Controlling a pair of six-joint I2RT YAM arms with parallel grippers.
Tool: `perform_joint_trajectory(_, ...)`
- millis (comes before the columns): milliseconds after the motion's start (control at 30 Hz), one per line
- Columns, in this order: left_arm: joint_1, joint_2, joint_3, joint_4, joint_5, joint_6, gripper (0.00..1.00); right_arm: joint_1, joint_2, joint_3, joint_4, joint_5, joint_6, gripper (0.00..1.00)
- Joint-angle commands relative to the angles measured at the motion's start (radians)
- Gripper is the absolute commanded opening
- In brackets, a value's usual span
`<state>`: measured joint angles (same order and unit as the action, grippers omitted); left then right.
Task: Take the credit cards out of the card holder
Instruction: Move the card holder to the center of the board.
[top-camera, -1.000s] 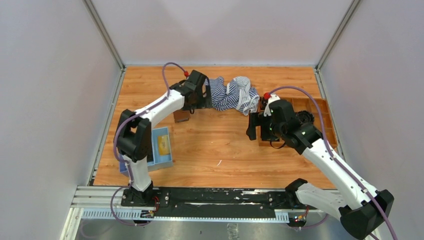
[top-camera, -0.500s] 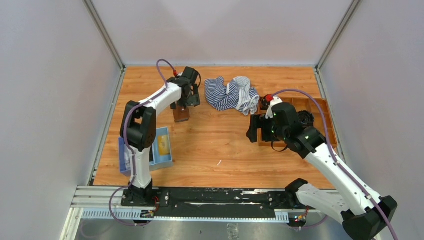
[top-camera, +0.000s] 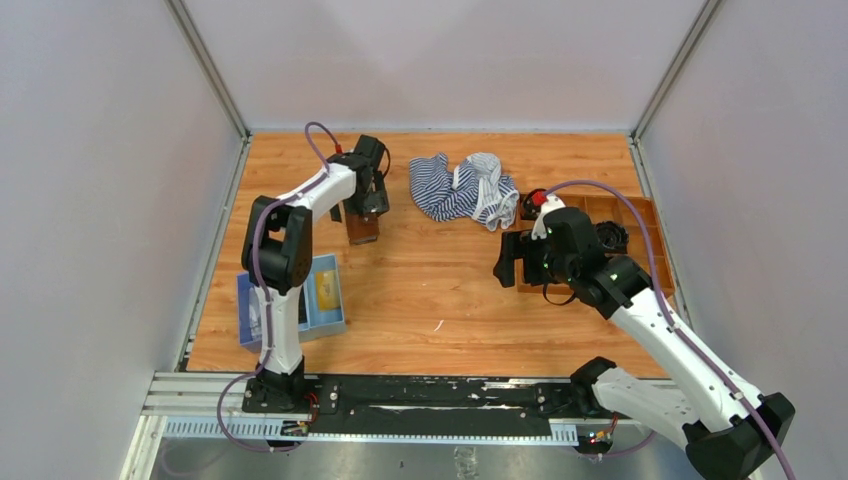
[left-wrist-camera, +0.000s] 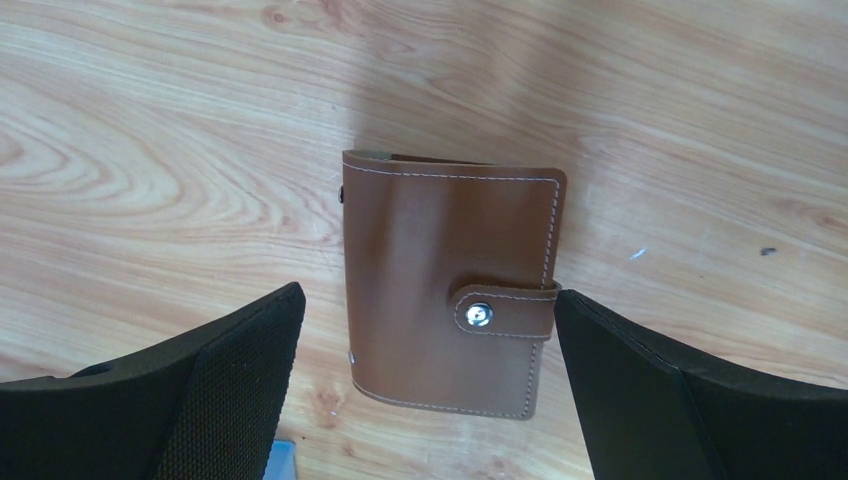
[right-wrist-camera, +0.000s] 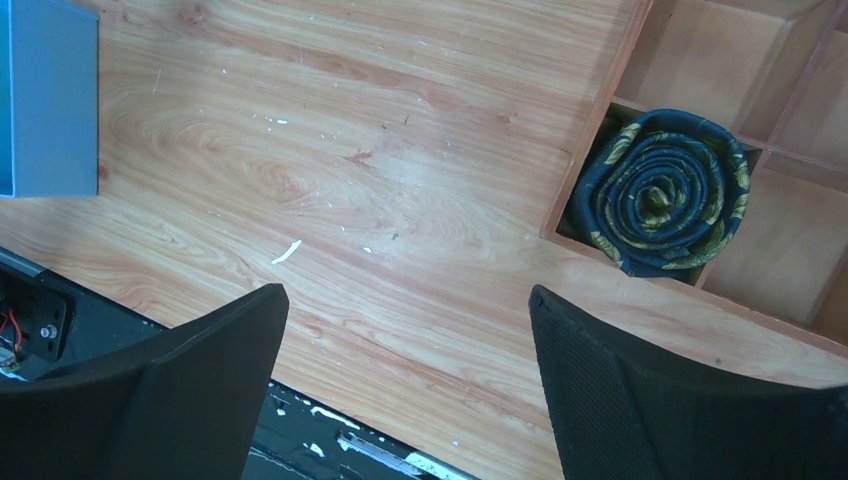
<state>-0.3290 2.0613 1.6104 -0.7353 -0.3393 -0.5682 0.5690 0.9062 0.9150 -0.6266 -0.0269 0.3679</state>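
Observation:
The card holder (left-wrist-camera: 450, 290) is a brown wallet lying flat on the wooden table, closed, with its snap strap fastened. It also shows in the top view (top-camera: 362, 229). My left gripper (left-wrist-camera: 430, 400) is open and hovers just above the holder, with a finger on each side and neither touching it; in the top view the left gripper (top-camera: 366, 204) is at the holder's far edge. A yellowish flat card (top-camera: 327, 290) lies in the light-blue tray. No greyish card shows. My right gripper (right-wrist-camera: 410, 390) is open and empty over bare wood, also seen in the top view (top-camera: 508, 258).
The light-blue tray (top-camera: 322, 328) stands at the near left, with a blue-and-white picture card (top-camera: 250, 310) beside it. A striped cloth (top-camera: 462, 188) lies at the back centre. The brown compartment box (top-camera: 645, 225) at the right holds a rolled tie (right-wrist-camera: 660, 195).
My left gripper has moved left, away from the striped cloth, and now hovers over the card holder. The right arm has barely moved.

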Motion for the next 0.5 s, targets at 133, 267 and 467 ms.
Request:
perform_joint_trajectory(133,0.024,0.045,-0.023,-0.001,0.038,0.052,1.0,0.013,-0.003,-0.007,-0.023,-0.005,0.01,0.95)
perform_joint_trajectory(267,0.031,0.066,-0.022,0.001,0.086,0.088,1.0,0.013,-0.002,-0.01,-0.022,-0.006,0.013,0.95)
perform_joint_trajectory(467,0.033,0.076,-0.046,0.035,0.15,0.106,0.91,0.013,0.005,-0.007,-0.02,-0.016,0.017,0.94)
